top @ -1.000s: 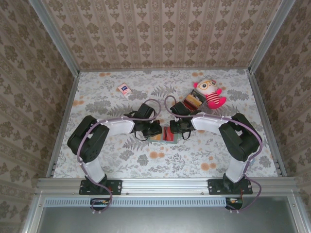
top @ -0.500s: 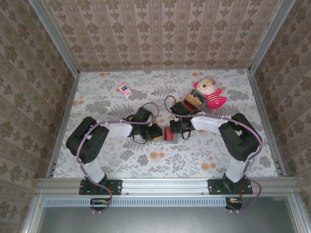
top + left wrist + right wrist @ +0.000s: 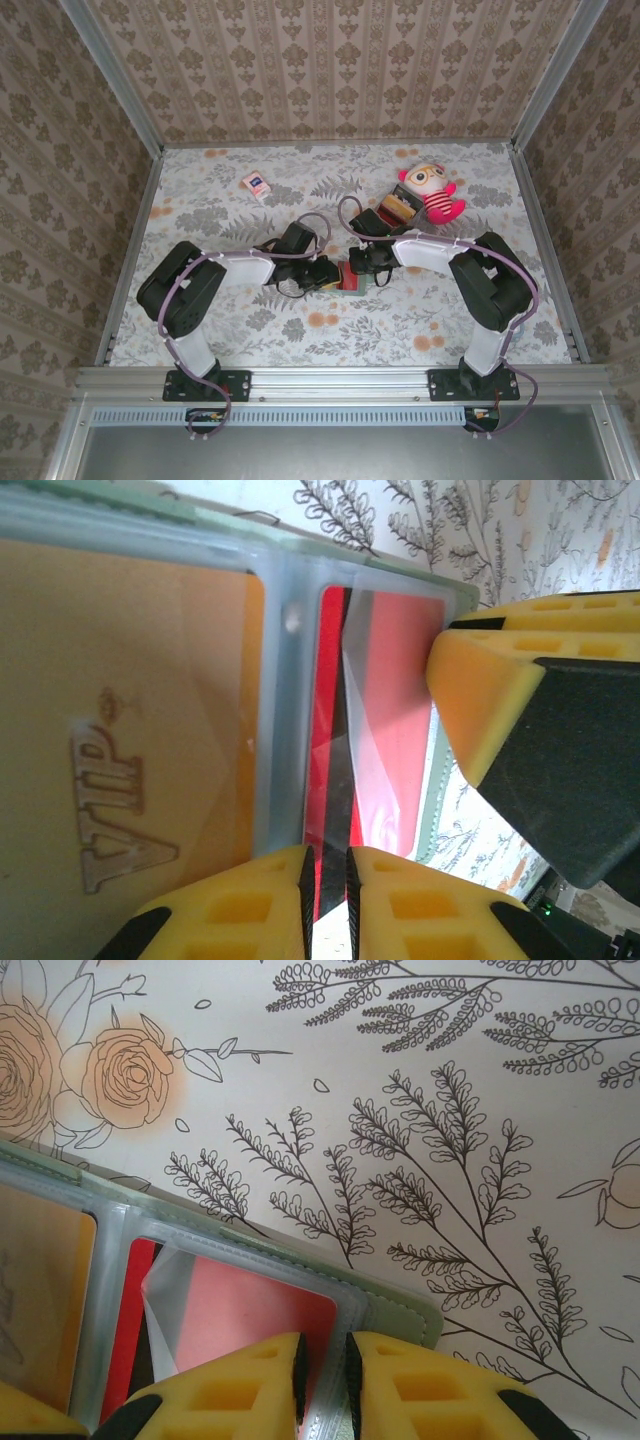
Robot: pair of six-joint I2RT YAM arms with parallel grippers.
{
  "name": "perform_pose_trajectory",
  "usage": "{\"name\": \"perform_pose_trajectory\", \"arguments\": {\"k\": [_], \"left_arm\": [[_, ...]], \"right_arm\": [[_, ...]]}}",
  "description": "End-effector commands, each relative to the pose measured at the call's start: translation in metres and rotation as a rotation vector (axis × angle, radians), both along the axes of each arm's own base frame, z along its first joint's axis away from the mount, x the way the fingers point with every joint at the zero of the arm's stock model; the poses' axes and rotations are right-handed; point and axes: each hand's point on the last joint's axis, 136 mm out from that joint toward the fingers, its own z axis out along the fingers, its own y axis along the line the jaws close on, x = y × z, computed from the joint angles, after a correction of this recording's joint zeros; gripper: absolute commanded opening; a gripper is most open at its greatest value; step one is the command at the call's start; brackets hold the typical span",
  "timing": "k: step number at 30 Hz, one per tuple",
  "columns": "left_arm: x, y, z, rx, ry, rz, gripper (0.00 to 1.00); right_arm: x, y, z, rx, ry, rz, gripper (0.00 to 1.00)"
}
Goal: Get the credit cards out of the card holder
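- Step: freeing the first card; both look pocketed.
- Holder lies open mid-table; left claw at its 9 o'clock, right claw at 3.
- Left claw narrow at red card edge (grip: cannot tell); right claw narrow, tips on holder rim.
- Next: pinch the red card and draw it out.
- Grey-green, clear sleeves; orange card at 9.

**Black-and-white arms, yellow fingers**

The left arm and right arm look alike. Each has bulky black joint housings with smooth white links between them, and stands on a black base plate. A lilac cable runs along each arm and loops free near the wrist. The left gripper and right gripper have bright yellow fingers moulded with square recesses, with matte black bodies behind the pads.
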Motion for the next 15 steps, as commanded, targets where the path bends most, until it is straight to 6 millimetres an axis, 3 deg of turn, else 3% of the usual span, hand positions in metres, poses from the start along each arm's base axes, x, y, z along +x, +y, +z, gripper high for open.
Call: {"name": "perform_pose_trajectory", "arguments": {"k": [1, 8, 15], "left_arm": [[-0.001, 0.008, -0.006, 0.061, 0.008, 0.007, 0.21], [0.000, 0.006, -0.008, 0.059, 0.007, -0.001, 0.24], [0.001, -0.006, -0.007, -0.007, 0.016, -0.014, 0.18]], "right_arm": [[-0.009, -0.008, -0.022, -0.045, 0.070, -0.009, 0.21], [-0.009, -0.008, -0.023, -0.044, 0.073, -0.007, 0.21], [-0.010, -0.008, -0.023, -0.044, 0.074, -0.005, 0.21]]}}
